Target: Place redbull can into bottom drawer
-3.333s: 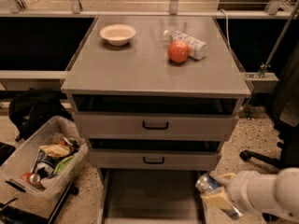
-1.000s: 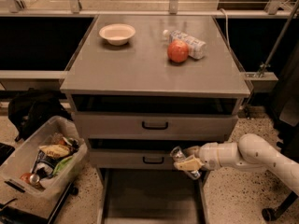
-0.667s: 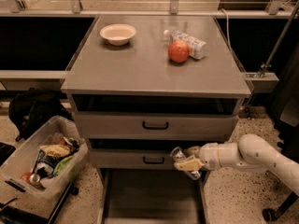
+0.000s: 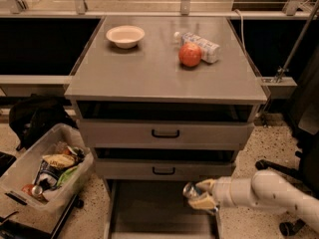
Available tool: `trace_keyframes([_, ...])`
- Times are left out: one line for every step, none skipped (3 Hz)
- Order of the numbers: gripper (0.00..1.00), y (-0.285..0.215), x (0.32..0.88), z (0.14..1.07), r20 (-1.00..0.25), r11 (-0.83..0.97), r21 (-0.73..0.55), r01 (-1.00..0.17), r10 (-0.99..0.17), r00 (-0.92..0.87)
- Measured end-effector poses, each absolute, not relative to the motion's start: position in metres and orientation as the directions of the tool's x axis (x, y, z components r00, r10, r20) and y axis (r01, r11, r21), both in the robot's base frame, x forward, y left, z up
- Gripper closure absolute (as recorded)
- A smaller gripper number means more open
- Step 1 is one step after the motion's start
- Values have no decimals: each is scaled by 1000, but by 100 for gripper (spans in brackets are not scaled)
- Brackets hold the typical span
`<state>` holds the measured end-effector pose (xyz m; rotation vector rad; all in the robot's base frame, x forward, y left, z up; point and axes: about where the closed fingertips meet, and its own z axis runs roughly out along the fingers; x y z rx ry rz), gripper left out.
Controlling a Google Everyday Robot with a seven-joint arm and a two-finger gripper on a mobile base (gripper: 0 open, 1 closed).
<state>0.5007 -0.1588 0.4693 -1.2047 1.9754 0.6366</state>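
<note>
Lowered since the earlier frame, the gripper [image 4: 196, 193] now sits at 5 o'clock in the view, below the front of the middle drawer. Its pale arm [image 4: 271, 192] enters from 4 o'clock. The two fingers [image 4: 203, 202] are closed narrowly on the redbull can [image 4: 190, 189], one above and one below it. The can's shiny end faces 9 o'clock. The can hangs over the right side of the bottom drawer [image 4: 149, 208], which is pulled out with its grey floor exposed. Whether the can touches that floor cannot be told.

At 8 o'clock, one clear bin [image 4: 20, 176] of mixed rubbish stands on the speckled floor [image 4: 276, 143], with a black bag [image 4: 37, 116] behind it.

The grey cabinet has three drawers. The two upper ones are pushed in, each with one black handle: the middle drawer [image 4: 124, 169] and the top drawer [image 4: 119, 132].

Three objects rest on the flat cabinet top [image 4: 144, 73].
- One red apple [image 4: 190, 54] lies at 1 o'clock.
- One plastic bottle [image 4: 203, 45] lies on its side, touching the apple from behind.
- One white bowl [image 4: 125, 36] sits at 11 o'clock, well apart from both.

A metal railing [image 4: 149, 13] crosses the far edge at 12 o'clock.
</note>
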Motion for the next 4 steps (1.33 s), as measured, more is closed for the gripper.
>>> trace_keyframes([100,-157,460,422,-740,437,-19,-899,-610,-281])
trace_keyframes([100,-169,443,363,-727,531,51,-846,-561,-396])
trace_keyframes([100,-148,421,312,-732,543,153,-826,-499,-464])
trace_keyframes([100,-148,421,312,-732,543,153,-826,-499,-464])
